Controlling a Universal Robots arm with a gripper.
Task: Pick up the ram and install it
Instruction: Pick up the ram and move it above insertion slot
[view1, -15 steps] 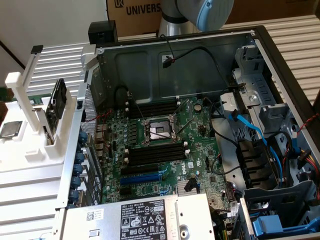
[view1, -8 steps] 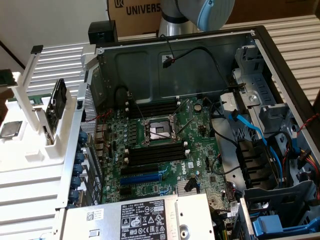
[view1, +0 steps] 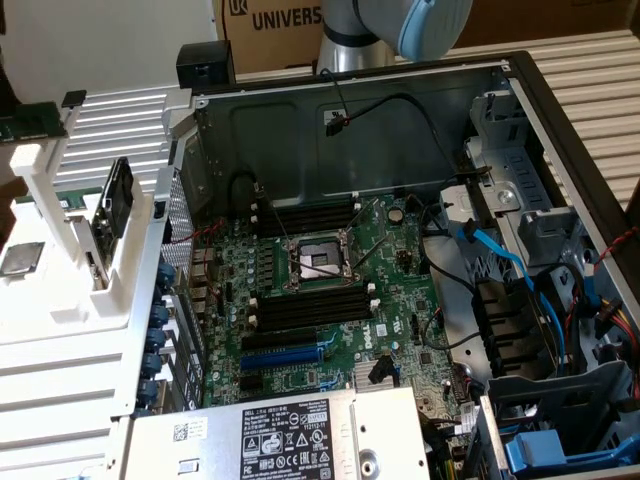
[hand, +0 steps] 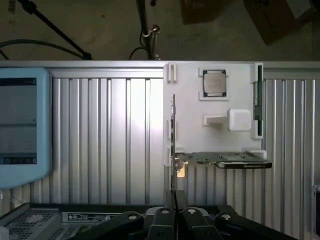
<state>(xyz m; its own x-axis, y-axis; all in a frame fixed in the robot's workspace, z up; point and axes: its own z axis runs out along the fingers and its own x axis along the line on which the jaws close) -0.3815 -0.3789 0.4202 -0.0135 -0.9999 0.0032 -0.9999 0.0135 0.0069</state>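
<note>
The ram (hand: 258, 95) is a narrow green stick held on edge in my gripper, lifted out of the white holder (hand: 190, 90). In the exterior view the ram (view1: 35, 120) sits at the far left, outside the open case. My gripper (hand: 175, 197) hovers over the ribbed metal table, right at the holder, with its two fingers closed on the ram. The motherboard's black memory slots (view1: 310, 305) with white end clips lie on both sides of the CPU socket (view1: 320, 262).
The holder carries a CPU chip (hand: 214, 82) and a graphics card (hand: 235, 160) on edge. A pale blue screen unit (hand: 20, 125) lies on the table. Cables (view1: 500, 255) and drive bays crowd the case on the exterior view's right. A power supply (view1: 280, 435) sits at the front.
</note>
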